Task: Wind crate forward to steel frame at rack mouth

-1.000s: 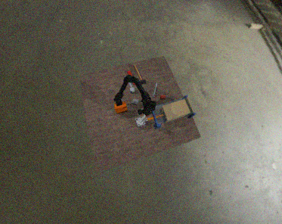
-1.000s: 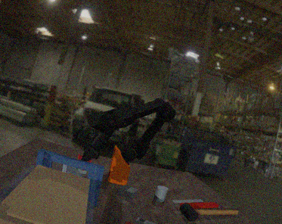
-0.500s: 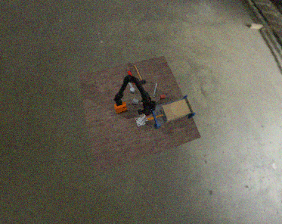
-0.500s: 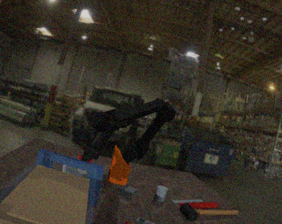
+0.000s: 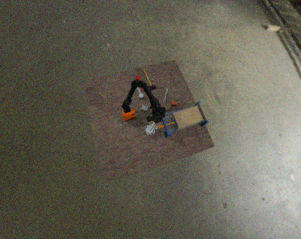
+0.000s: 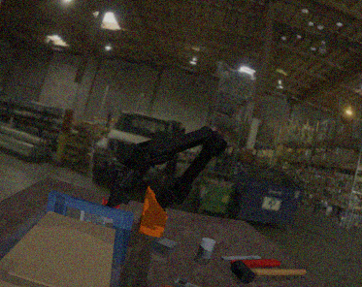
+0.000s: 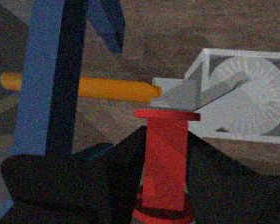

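Note:
The tan crate lies inside the low cubby, and a gap shows between it and the blue steel frame at the mouth. An orange strap runs under the frame toward the pale winch. A grey crank arm reaches from over the winch drum to an upright red grip. My gripper is shut on the red grip, one black finger on each side. The key's seat in the winch hole cannot be made out.
An orange block is at the arm's base. A white cup, a grey block, a red tool and a hammer lie on the bench. The blue frame stands close beside my gripper.

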Controlling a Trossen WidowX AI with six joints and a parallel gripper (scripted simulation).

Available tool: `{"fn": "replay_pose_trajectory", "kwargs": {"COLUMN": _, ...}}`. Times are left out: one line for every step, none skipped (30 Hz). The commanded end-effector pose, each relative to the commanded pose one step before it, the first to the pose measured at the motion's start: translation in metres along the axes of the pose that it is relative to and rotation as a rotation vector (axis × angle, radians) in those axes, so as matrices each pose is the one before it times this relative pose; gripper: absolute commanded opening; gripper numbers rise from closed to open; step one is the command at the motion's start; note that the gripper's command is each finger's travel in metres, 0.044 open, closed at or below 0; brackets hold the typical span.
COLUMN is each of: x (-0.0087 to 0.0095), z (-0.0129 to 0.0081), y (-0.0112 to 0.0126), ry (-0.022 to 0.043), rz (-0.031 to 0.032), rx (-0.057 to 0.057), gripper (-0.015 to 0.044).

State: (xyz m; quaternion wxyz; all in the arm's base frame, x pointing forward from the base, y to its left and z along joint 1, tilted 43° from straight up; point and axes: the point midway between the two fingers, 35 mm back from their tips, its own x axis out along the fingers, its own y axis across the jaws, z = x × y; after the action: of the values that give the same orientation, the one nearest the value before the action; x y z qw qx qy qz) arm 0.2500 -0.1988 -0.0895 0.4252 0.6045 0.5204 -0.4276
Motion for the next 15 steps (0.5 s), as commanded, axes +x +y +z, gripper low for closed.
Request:
{"fn": "replay_pose_trajectory", "kwargs": {"x": -0.00013, "z": -0.00768, "y": -0.00533, "ry": 0.01404, "rz": -0.00707, "rx": 0.0062, "gripper": 0.0000}}
{"fn": "replay_pose_trajectory", "kwargs": {"x": -0.00054, "z": -0.00121, "y": -0.00111, "ry": 0.00007, "rz": -0.00007, "rx": 0.0000, "gripper": 0.0000}}
{"fn": "replay_pose_trajectory", "kwargs": {"x": -0.00033, "z": -0.00075, "y": -0.00069, "ry": 0.00004, "rz": -0.00005, "rx": 0.0000, "gripper": 0.0000}}
{"fn": "replay_pose_trajectory", "kwargs": {"x": -0.00057, "z": -0.00127, "y": -0.00125, "ry": 0.00007, "rz": -0.00008, "rx": 0.0000, "gripper": 0.0000}}
{"fn": "replay_pose_trajectory", "kwargs": {"x": -0.00034, "z": -0.00078, "y": -0.00076, "ry": 0.00004, "rz": -0.00005, "rx": 0.0000, "gripper": 0.0000}}
{"fn": "replay_pose_trajectory", "kwargs": {"x": -0.00059, "z": -0.00131, "y": -0.00137, "ry": 0.00007, "rz": -0.00009, "rx": 0.0000, "gripper": 0.0000}}
{"fn": "replay_pose_trajectory", "kwargs": {"x": -0.00035, "z": -0.00079, "y": -0.00082, "ry": 0.00004, "rz": -0.00005, "rx": 0.0000, "gripper": 0.0000}}
{"fn": "replay_pose_trajectory", "kwargs": {"x": -0.00058, "z": -0.00128, "y": -0.00142, "ry": 0.00007, "rz": -0.00009, "rx": 0.0000, "gripper": 0.0000}}
{"fn": "replay_pose_trajectory", "kwargs": {"x": -0.00033, "z": -0.00076, "y": -0.00084, "ry": 0.00004, "rz": -0.00005, "rx": 0.0000, "gripper": 0.0000}}
{"fn": "replay_pose_trajectory", "kwargs": {"x": -0.00056, "z": -0.00124, "y": -0.00146, "ry": 0.00006, "rz": -0.00009, "rx": 0.0000, "gripper": 0.0000}}
{"fn": "replay_pose_trajectory", "kwargs": {"x": -0.00032, "z": -0.00073, "y": -0.00087, "ry": 0.00004, "rz": -0.00005, "rx": 0.0000, "gripper": 0.0000}}
{"fn": "replay_pose_trajectory", "kwargs": {"x": -0.00054, "z": -0.00119, "y": -0.00151, "ry": 0.00006, "rz": -0.00009, "rx": 0.0000, "gripper": 0.0000}}
{"fn": "replay_pose_trajectory", "kwargs": {"x": -0.00031, "z": -0.00071, "y": -0.00089, "ry": 0.00004, "rz": -0.00005, "rx": 0.0000, "gripper": 0.0000}}
{"fn": "replay_pose_trajectory", "kwargs": {"x": -0.00052, "z": -0.00115, "y": -0.00155, "ry": 0.00006, "rz": -0.00009, "rx": 0.0000, "gripper": 0.0000}}
{"fn": "replay_pose_trajectory", "kwargs": {"x": -0.00030, "z": -0.00068, "y": -0.00092, "ry": 0.00003, "rz": -0.00005, "rx": 0.0000, "gripper": 0.0000}}
